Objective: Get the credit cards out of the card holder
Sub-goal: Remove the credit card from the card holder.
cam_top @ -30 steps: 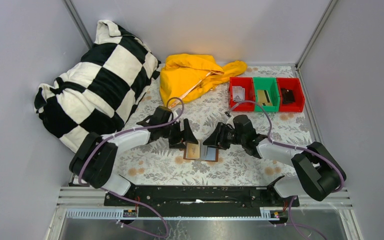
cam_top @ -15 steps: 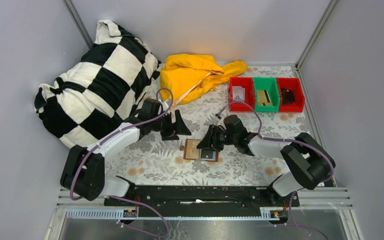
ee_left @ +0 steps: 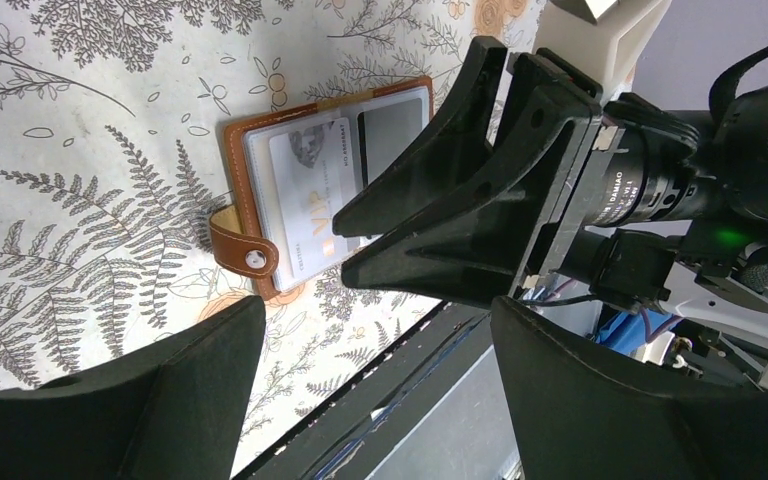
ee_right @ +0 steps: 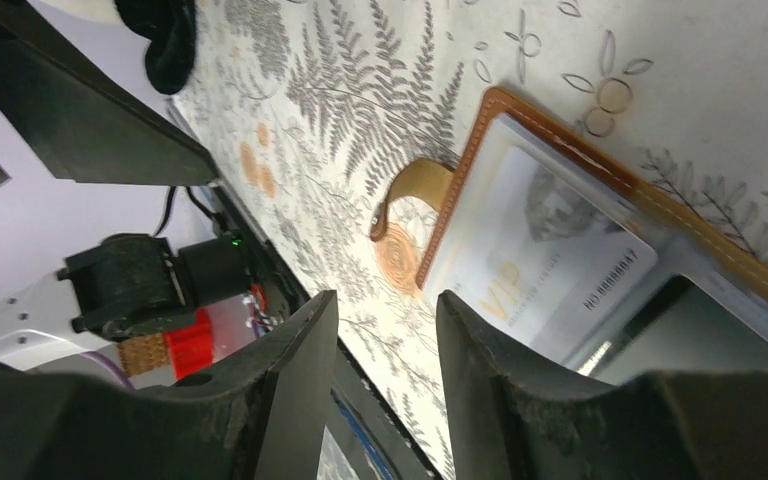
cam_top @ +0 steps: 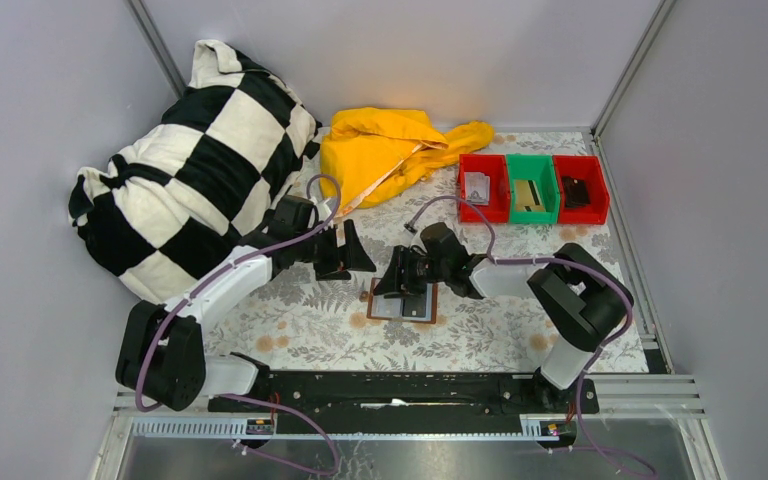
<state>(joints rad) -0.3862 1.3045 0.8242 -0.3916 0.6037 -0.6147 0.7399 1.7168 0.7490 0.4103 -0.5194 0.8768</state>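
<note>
Top camera, card holder [cam_top: 405, 308]: open and flat on the fern-print table [cam_top: 490, 335], midway between the arms. Its pockets face up, evidently so a claw can reach the cards.
Top camera, right gripper [cam_top: 396, 284]: the arm reaches low across to its left, tips over the holder's far half. Contact cannot be told.
Top camera, left gripper [cam_top: 350, 262]: near the holder's far-left corner but apart from it, forearm running back toward the checkered pillow [cam_top: 180, 170]. Judged to be standing off to leave room.
Left wrist camera, left gripper [ee_left: 370, 400]: jaws spread wide, nothing between them.
Left wrist camera, VIP card [ee_left: 310, 195]: seated in the left pocket. The snap strap [ee_left: 243, 247] is undone and lies outward. The right claw's tips sit close over the card's inner edge.
Right wrist camera, right gripper [ee_right: 385, 390]: fingers a narrow gap apart, empty, tilted shallow towards the card.
Right wrist camera, VIP card [ee_right: 540, 262]: in its pocket, not yet drawn. Judged next step: pinch an edge and slide it free.
</note>
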